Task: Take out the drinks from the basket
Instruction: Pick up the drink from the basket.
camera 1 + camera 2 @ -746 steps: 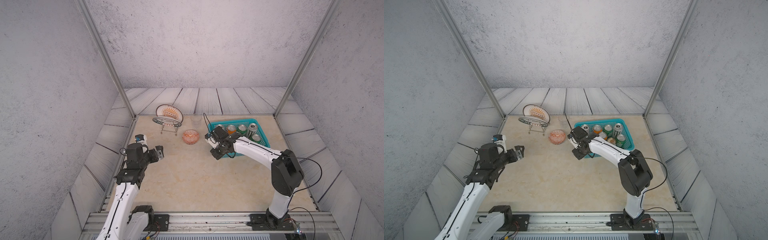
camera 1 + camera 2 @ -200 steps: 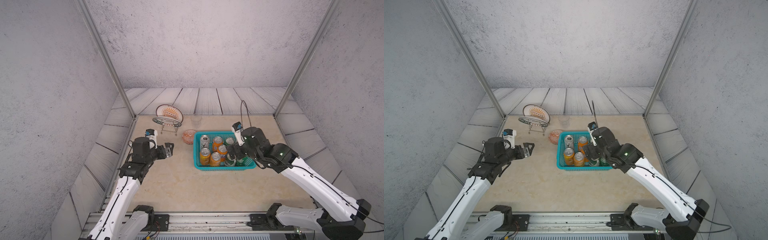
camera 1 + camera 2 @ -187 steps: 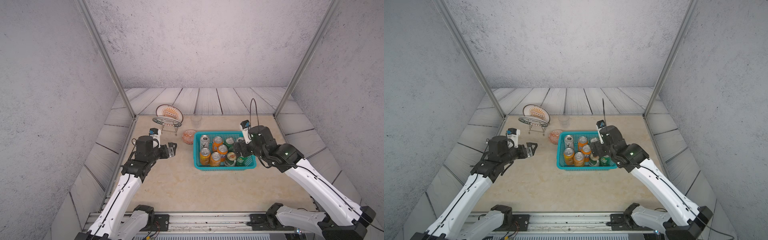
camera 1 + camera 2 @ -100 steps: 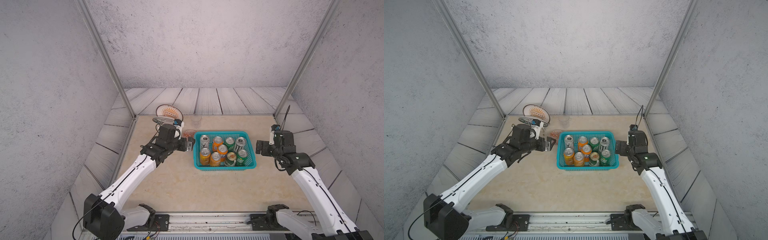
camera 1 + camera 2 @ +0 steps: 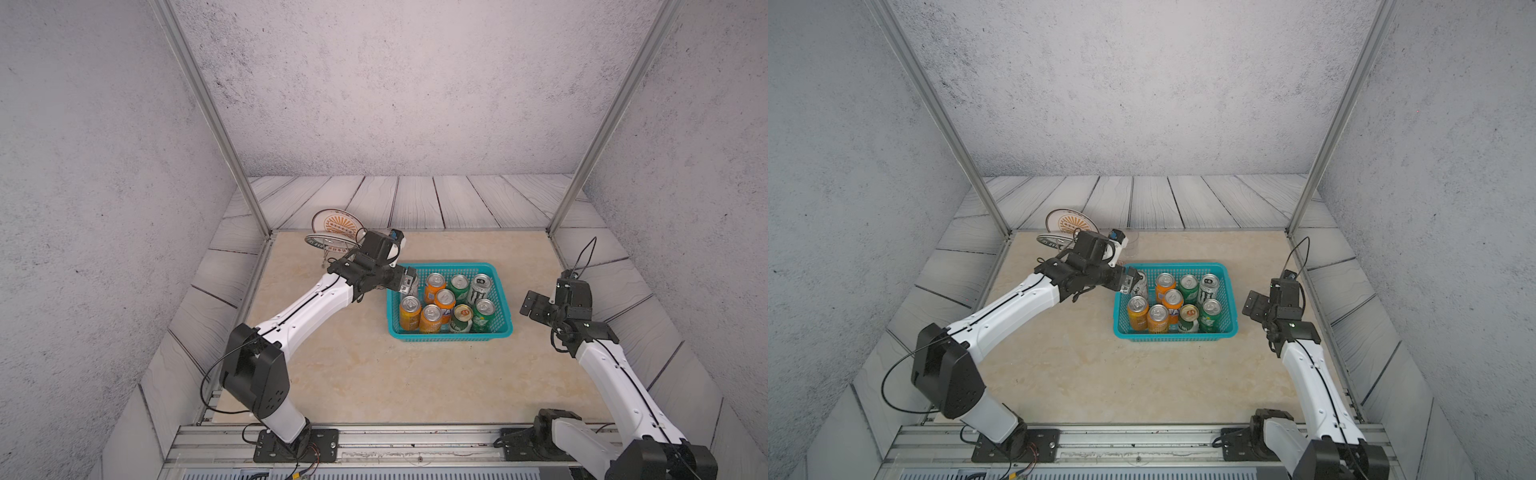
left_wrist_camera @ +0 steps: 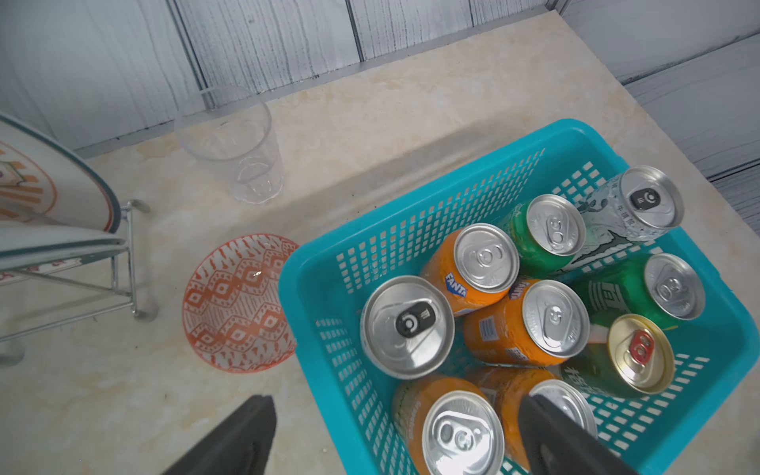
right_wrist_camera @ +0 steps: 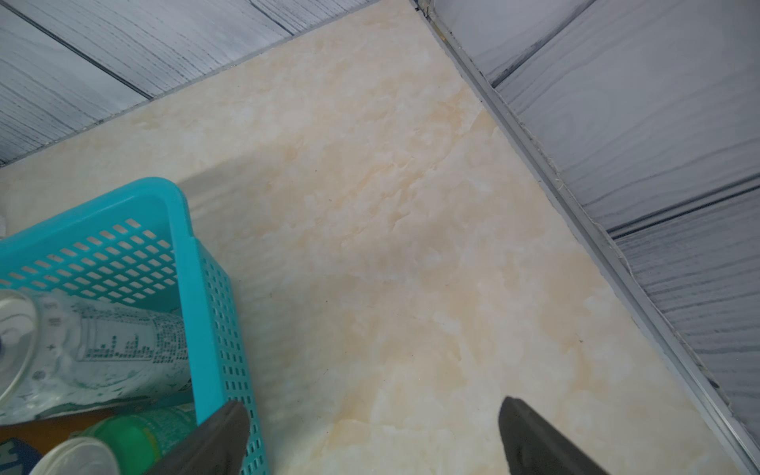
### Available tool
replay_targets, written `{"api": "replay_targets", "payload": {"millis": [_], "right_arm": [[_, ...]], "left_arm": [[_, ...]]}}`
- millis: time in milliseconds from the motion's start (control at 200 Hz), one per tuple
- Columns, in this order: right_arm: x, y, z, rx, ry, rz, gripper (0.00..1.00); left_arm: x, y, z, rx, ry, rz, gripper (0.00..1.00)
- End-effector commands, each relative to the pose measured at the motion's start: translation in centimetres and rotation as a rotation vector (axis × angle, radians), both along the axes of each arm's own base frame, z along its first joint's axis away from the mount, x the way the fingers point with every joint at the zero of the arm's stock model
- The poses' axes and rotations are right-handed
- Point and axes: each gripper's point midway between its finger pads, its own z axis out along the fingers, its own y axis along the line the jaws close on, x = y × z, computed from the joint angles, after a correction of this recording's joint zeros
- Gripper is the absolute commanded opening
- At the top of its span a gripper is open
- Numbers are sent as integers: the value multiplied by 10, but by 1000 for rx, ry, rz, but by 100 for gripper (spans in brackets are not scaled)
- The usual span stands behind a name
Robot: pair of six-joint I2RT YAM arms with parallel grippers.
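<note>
Drinks [image 5: 444,300] are all sitting upright inside the turquoise basket [image 5: 451,333], which is resting on the desk [image 5: 374,374] a little right of centre. None is standing outside it, so the unloading is, by my reading, only beginning. The cans are crowding shoulder to shoulder: four orange, three green, and two taller silver-white ones in the far corners. That is leaving little room for anything to slip between them.

This is probably why the left gripper [image 5: 409,282] is hovering over the basket's left end rather than its middle. There the tall silver-white can [image 6: 407,327] is standing next to the wall and rising above its neighbours. The left fingers [image 6: 242,436] are standing wide apart and holding nothing. In the left wrist view they are straddling the basket wall and the nearest orange can [image 6: 462,432], one of them hanging over bare desk outside.

The right gripper [image 5: 534,307] is hanging just off the basket's right end over bare desk, its fingers [image 7: 214,440] likewise spread and empty. I judge it is keeping clear of the other arm.

An orange-patterned bowl [image 6: 236,304] is lying against or just beside the left wall; I cannot tell which. A clear cup [image 6: 230,144] and a rack of plates [image 6: 57,246] are standing farther back, so the open desk in front is looking like the safer place to set cans down.
</note>
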Motion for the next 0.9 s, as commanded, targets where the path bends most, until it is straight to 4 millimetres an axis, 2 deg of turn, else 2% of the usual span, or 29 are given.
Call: {"api": "replay_targets", "payload": {"millis": [0,210,420,515,896], "right_arm": [[-2,1,6,4,-57,1,99],[-4,-2,13,-20,-82,-1,99],[-2,1,7,-10,-70,12,99],[0,2,8,-5,-72,19,99],[0,2,8,-11,-71,23,99]], "left_arm": [[2,-6,-11,71,19,-36,99],[9,-23,-35,155,60,-88,99],[19,-27,-58,237,71,-78,99],[22,-30,-62,238,77,-80,95],[22,-37,-70,232,128,-86,65]]}}
